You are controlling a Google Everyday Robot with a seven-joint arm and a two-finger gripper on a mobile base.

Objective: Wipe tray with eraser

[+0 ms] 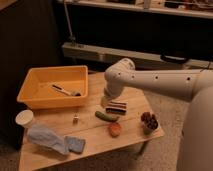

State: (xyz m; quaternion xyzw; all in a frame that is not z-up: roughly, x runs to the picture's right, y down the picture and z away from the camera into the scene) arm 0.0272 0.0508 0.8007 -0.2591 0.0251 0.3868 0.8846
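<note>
Eraser (116,107) lies mid-frame; my gripper (106,101) hovers near its left end, jaws wide. An off-centre descent could shove it aside.

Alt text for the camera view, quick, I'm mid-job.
The arm's end effector hovers well above the wooden table, near the striped eraser; the yellow tray, holding a slim object, sits apart from it.
</note>
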